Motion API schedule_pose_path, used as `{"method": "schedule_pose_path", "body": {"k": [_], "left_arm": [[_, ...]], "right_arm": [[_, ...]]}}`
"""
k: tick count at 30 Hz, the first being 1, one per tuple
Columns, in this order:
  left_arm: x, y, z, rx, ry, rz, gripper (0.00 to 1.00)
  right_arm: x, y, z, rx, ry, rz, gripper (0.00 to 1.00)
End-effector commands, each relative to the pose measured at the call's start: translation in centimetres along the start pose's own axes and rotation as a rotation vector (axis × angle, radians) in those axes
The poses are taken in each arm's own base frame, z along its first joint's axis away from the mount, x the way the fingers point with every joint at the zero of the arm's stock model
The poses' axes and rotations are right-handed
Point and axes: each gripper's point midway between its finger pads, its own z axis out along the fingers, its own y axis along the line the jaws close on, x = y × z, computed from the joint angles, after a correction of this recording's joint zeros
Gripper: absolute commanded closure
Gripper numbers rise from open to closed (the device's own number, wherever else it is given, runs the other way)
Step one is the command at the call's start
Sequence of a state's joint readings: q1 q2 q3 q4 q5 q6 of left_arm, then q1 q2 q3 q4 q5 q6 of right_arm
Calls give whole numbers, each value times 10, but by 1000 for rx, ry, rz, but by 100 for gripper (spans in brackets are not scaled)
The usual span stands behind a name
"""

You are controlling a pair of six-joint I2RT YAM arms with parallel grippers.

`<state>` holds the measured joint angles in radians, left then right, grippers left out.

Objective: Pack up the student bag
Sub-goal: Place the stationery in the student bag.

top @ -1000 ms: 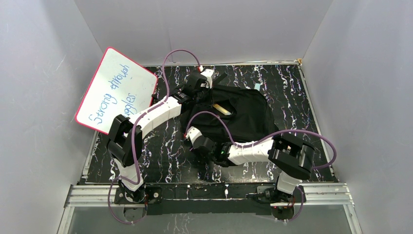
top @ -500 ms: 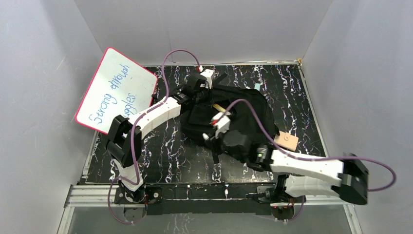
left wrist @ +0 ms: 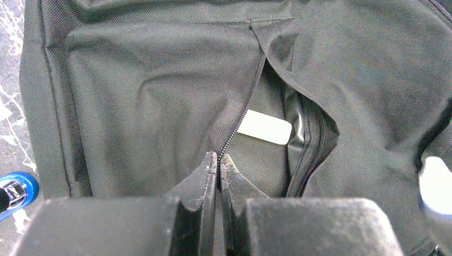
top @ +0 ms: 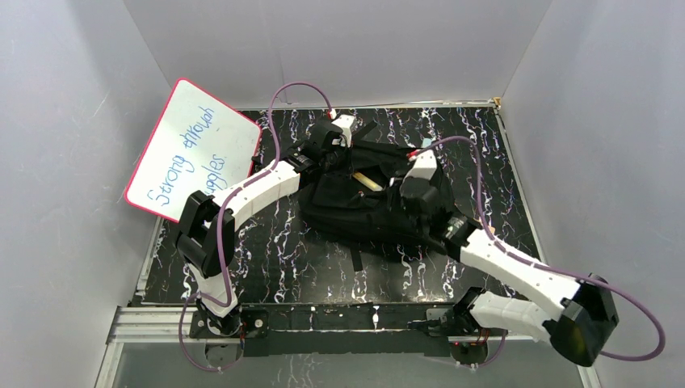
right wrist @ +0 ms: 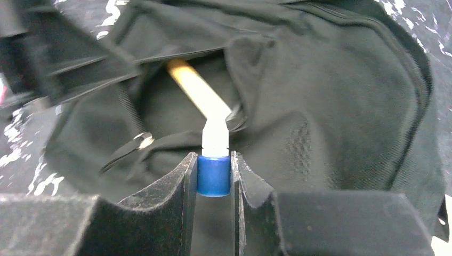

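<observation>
The bag (top: 365,212) lies flat on the desk (top: 275,250), near its middle, with the zipped opening facing up and partly spread.

Left tool (left wrist: 218,161): closed. Its two fingers pinch the fabric edge of the bag beside the zipper track, at the near end of the opening. A yellow stick is visible inside the opening, just past the fingers.

Right tool (right wrist: 213,159): closed on a small blue cylinder (right wrist: 214,173) with a white tip. The cylinder stands upright between the fingers, white tip pointing toward the opening. The tool is positioned over the bag, at the side opposite the left tool.

The yellow stick (right wrist: 194,90) lies slanted inside the opening, one end just beyond the white tip.

A red-framed whiteboard (top: 194,149) with blue handwriting leans against the left wall, apart from the bag.
</observation>
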<state>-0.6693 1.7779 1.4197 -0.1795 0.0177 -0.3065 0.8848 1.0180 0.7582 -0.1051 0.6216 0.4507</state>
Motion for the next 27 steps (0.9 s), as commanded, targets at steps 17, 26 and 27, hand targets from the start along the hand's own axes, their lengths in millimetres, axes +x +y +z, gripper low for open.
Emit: {"method": "schedule_pose_path", "body": {"k": [17,26,27], "left_arm": [[-23,6,-22,-13,-69,1,100],[-22,7,-22,-17,-70,6,100],[-22,7,-22,-17,-70,6,100]], "right_arm": [[-18,24,93,-238,142,77,84],[6,44,125,-305,261,65,81],[8,48,126,-322,268,66,80]]}}
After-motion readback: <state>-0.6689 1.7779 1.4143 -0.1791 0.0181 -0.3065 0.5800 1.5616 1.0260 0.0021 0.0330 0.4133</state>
